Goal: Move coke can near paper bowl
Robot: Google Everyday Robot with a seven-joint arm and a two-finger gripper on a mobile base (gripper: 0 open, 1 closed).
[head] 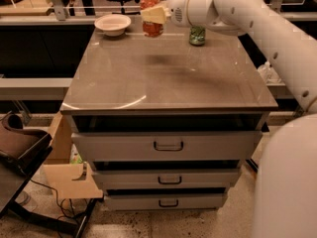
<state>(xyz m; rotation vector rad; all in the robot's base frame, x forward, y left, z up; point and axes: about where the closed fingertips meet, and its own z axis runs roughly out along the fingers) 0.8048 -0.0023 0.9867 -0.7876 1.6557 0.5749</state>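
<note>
The coke can (150, 28), red with a silver top, is held in the air above the back of the cabinet top. My gripper (154, 15) is shut on the coke can, its pale fingers across the can's upper half, with the white arm reaching in from the right. The paper bowl (112, 24), off-white and shallow, sits at the back left of the cabinet top. The can hangs a short way to the right of the bowl and is apart from it.
A green patterned can (197, 35) stands at the back right of the grey cabinet top (163, 78), behind the arm. The cabinet has three drawers below. A railing runs behind it. A chair and cardboard sit on the floor at the left.
</note>
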